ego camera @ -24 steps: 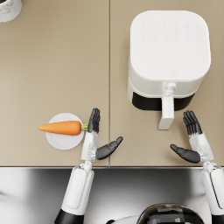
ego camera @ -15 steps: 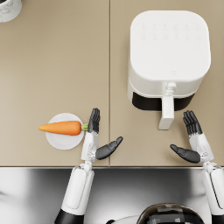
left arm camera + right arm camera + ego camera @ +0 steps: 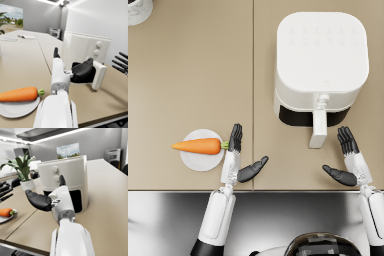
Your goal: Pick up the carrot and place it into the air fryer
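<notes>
An orange carrot with a green stub lies on a small white plate near the counter's front edge; it also shows in the left wrist view and partly in the right wrist view. My left hand is open just right of the carrot's green end, fingers straight, thumb out, holding nothing. The white air fryer stands at the back right, its drawer closed with the handle toward me. My right hand is open right of that handle, empty.
A white pot sits at the far left corner; in the right wrist view it is a potted plant. The beige counter ends at a front edge just behind my hands.
</notes>
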You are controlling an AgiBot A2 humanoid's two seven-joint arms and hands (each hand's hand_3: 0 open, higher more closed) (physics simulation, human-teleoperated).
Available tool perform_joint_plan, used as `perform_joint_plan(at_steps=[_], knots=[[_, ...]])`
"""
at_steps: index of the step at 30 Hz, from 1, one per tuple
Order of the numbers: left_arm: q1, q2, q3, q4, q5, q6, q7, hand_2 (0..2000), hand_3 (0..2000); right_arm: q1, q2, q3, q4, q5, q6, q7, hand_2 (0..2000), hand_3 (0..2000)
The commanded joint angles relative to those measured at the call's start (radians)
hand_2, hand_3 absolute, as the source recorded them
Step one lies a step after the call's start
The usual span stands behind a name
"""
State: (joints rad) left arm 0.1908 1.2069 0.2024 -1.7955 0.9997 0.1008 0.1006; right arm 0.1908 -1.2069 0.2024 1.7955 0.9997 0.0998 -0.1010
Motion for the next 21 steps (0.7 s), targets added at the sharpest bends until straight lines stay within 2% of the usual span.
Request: perform_joint_plan(at_steps=[1,3,6,7,13,21], knots=[[-0.002,0.002,0.007,0.013,0.0,-0.029,-0.028,0,0,0.002,-0.004,0.024,-0.005,0.0,-0.028,0.029,0,0],[-0.023,-0.001,-0.048,-0.003,0.0,-0.064,-0.064,0,0,0.014,-0.018,0.034,-0.02,0.0,-0.063,0.064,0,0],[-0.034,0.005,-0.129,0.02,0.0,-0.087,-0.087,0,0,0.044,-0.046,0.058,-0.065,0.0,-0.086,0.087,0,0],[-0.05,0.004,-0.157,0.011,0.0,-0.091,-0.091,0,0,0.051,-0.054,0.064,-0.068,0.044,-0.09,0.091,0,0],[-0.064,0.017,-0.269,0.004,0.266,-0.1,-0.099,0,0,0.089,-0.093,0.066,-0.142,0.299,-0.098,0.1,0,0],[-0.043,0.03,-0.307,0.051,0.625,-0.101,-0.101,0,0,0.08,-0.109,0.062,-0.154,0.374,-0.1,0.101,0,0]])
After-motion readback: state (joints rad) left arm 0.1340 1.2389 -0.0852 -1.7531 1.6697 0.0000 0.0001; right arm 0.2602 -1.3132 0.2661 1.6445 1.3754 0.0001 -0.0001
